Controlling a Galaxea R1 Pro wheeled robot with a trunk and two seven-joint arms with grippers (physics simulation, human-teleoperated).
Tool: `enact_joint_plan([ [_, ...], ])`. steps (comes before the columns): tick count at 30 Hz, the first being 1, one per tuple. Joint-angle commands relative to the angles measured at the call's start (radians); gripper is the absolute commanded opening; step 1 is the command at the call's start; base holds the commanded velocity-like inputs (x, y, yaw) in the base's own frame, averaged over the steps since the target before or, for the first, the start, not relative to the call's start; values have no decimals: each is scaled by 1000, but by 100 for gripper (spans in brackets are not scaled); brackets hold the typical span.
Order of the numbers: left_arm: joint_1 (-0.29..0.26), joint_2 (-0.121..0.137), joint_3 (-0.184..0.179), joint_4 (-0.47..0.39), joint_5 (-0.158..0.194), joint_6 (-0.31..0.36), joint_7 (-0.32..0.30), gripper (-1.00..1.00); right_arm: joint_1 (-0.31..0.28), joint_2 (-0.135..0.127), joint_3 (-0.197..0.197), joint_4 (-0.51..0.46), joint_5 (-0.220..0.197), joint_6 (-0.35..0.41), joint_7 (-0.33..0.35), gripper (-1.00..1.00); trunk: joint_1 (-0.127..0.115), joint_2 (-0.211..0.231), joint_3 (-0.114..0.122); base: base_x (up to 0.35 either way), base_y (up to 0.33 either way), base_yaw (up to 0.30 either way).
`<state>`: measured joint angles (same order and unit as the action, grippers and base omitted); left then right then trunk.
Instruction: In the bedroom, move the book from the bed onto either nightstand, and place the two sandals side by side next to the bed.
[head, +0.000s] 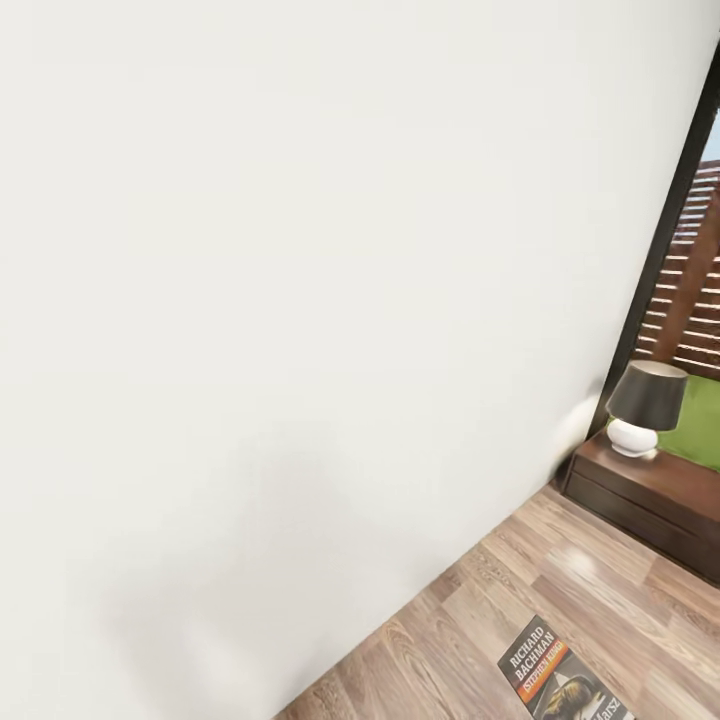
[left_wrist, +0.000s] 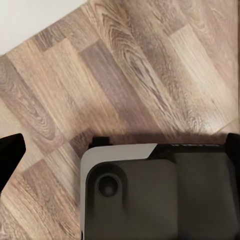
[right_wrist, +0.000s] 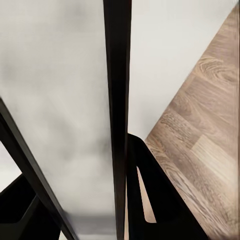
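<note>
Right claw: my right claw is well open, its two black fingers on either side of a thick pale block between dark covers. I take that block to be the book seen edge-on.
Left claw: my left claw is spread wide and holds nothing. One black fingertip is at each side of the view, with plank floor beyond them.
Book: in the head view the book shows its dark cover, white author name and orange band.
Long axis: the book's length runs on a slant, with its author-name end pointing away from me.
Key relation: the nightstand lies ahead of the held book and further to my right, so my right arm is the nearer one.
Nightstand: it is a low, dark brown, glossy block with a flat top.
Lamp: the lamp has a rounded white base and a dark shade. It takes up the wall end of the nightstand top.
Surroundings: a plain matte white wall meets the grained floor, and a dark window frame stands beyond the nightstand.
</note>
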<state>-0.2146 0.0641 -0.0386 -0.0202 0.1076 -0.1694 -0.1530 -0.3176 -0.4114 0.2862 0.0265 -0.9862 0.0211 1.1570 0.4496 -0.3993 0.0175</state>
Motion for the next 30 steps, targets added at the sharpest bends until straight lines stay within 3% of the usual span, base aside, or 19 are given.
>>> enact_joint_plan([
  [1, 0, 0, -4, 1, 11, -2, -5, 100, -1, 0, 5, 3, -9, 2, 4, -100, 0, -1, 0, 0, 0, -283],
  [19, 0, 0, -3, 0, 10, -2, -5, 100, -1, 0, 5, 3, -9, 2, 4, -100, 0, -1, 3, 18, 6, -290],
  [30, 0, 0, -3, 0, 11, -2, -5, 100, -1, 0, 5, 3, -9, 2, 6, -100, 0, -1, 3, 216, 82, -61],
])
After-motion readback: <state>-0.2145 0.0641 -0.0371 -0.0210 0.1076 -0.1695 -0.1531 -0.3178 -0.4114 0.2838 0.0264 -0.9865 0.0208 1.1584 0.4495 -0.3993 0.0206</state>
